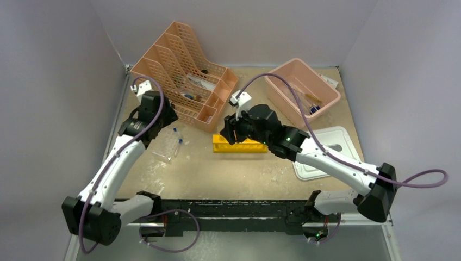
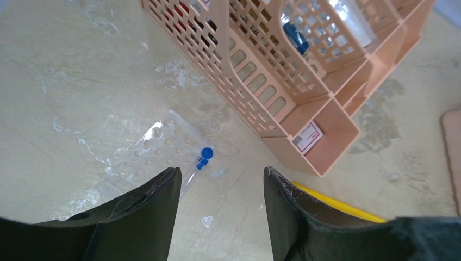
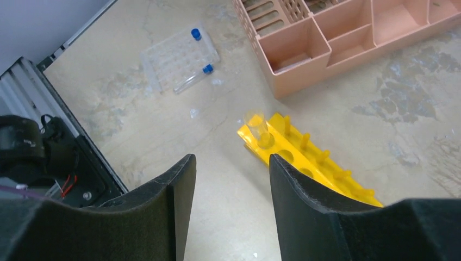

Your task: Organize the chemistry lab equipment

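Left pincer, one: fingers spread, nothing between them, hanging above the tabletop. Blue-capped tubes, two: one stands upright and one lies flat just ahead of the left pincer's tips. One stands in the clear dimpled plate and the other lies along its edge; both caps fall inside the left wrist view. Clear dimpled plate, one: flat on the table, just ahead of the left pincer. Peach mesh organizer, one: beyond the left pincer, farther out than the tubes, with small items in its compartments too blurred to count. Yellow test-tube rack, one: on the table directly below and ahead of the right pincer, its holes facing up. Clear tube, one: standing in the rack's end hole, ahead of the right pincer's tips. Right pincer, one: fingers spread, gripping nothing, above the rack. Pink tub, one: beyond and outward of the right pincer. White lid, one: beside the right forearm, behind the right pincer.
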Controlling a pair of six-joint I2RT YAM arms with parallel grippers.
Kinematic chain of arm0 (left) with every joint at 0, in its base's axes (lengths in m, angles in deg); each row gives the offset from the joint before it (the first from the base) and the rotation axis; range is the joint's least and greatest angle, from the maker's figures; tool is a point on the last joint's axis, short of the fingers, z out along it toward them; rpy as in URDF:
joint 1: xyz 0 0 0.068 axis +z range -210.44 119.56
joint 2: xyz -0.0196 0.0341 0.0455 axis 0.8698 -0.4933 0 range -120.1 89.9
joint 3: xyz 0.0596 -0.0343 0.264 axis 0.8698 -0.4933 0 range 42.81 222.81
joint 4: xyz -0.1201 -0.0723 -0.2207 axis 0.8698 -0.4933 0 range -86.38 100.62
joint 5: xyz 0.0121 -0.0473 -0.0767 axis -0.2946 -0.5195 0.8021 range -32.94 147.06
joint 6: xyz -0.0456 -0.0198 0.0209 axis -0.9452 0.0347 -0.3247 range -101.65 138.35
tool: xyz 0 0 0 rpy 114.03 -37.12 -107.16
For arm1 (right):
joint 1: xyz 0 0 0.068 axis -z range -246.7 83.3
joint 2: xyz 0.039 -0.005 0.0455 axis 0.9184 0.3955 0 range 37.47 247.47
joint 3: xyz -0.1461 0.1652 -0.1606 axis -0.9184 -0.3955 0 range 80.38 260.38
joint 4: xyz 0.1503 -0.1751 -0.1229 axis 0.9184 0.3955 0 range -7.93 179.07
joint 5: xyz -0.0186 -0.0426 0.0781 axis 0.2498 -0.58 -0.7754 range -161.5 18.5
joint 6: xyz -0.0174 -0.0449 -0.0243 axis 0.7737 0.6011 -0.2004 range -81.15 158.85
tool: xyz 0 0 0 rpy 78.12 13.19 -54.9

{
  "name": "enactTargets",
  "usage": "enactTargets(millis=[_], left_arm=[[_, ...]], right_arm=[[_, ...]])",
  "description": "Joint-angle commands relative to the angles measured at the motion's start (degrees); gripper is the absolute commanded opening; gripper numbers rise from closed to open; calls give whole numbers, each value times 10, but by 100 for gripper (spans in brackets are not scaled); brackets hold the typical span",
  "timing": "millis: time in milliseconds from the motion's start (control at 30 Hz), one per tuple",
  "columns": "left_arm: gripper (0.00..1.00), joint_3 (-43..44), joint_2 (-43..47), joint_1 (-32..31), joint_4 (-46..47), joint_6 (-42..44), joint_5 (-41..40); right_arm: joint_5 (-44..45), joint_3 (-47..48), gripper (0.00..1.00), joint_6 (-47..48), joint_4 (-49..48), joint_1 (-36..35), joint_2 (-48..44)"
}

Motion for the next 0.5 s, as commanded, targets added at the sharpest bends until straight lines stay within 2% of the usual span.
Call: enactTargets(millis=[0,233,333,467], left_arm=[[56,39,79,4,-31,6,-23],[56,115,149,4,-84,21,-85],[56,140,161,4,-107,31,-95],[56,149,175,4,-128,37,-99]], right_arm=[[93,69,54,-25,-2,-48,47],[210,165,54,11,-19,-151,185],[226,207,54,19,-18,-170,253],[212,242,53,-17,-28,-178,338]])
